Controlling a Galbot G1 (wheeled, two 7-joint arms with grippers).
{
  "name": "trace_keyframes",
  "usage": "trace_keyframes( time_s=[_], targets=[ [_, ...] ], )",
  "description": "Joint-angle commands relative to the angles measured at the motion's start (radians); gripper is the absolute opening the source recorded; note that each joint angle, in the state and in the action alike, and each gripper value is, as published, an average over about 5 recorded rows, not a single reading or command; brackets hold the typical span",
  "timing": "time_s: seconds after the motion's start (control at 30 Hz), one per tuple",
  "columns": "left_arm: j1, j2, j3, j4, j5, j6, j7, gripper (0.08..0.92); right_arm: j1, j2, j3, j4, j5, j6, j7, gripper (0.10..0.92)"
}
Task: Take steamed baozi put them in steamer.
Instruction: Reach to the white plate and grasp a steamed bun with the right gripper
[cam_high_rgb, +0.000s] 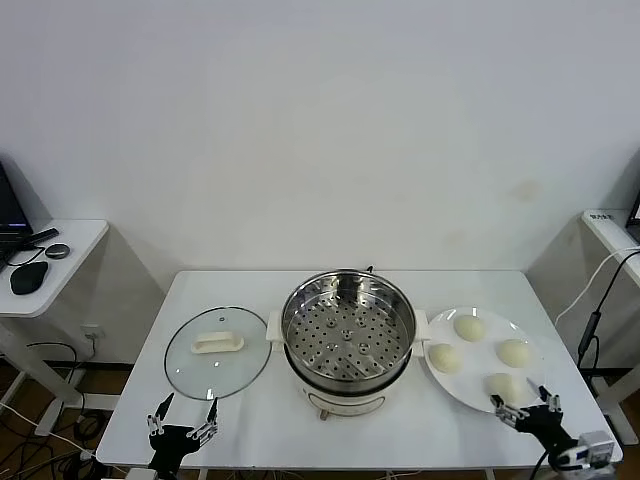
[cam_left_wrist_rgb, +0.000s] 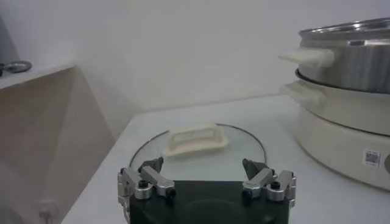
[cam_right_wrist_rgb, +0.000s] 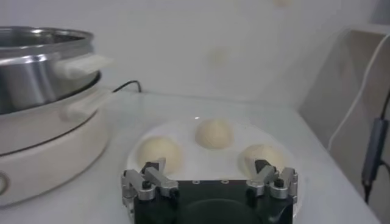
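At the near right of the white worktop (cam_high_rgb: 260, 420), the right end effector (cam_high_rgb: 527, 408), fingers apart, is poised by the four cream-white round steamed baozi (cam_high_rgb: 469, 327); one must be grasped next for the shiny steel steamer (cam_high_rgb: 347, 330). The left end effector (cam_high_rgb: 183, 421) is parked, fingers apart.

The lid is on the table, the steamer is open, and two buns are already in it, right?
Not quite. The steamer has no buns in it: the head view shows its tray bare. All four buns sit on the plate. The lid does lie on the table.

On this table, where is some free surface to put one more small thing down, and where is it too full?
Free patches: the table strip behind the glass lid and the steamer, the front edge between both grippers, and the steamer's empty perforated tray. Crowded: the plate with four baozi, close beside the steamer's handle; the lid nearly meets the other handle.
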Motion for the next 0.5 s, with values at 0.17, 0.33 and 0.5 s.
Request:
trace_keyframes(
  time_s=[0.17,0.33,0.5],
  targets=[
    [0.008,-0.009,-0.007,-0.029,0.005,0.001,-0.002,0.823,0.252,-0.436,-0.084,-0.113,-0.065,-0.079,-0.043,0.823],
    [0.025,-0.031,-0.008,-0.055,0.008,-0.001,-0.008,0.823,0.57,-0.665,-0.359,-0.291,-0.313,-0.057,-0.263,0.823],
    [0.048,-0.073,0.005,-0.09,0.006,0.0,-0.023,0.823,0.971,-0.717,-0.739,-0.477,-0.486,0.006,-0.527,0.823]
  ],
)
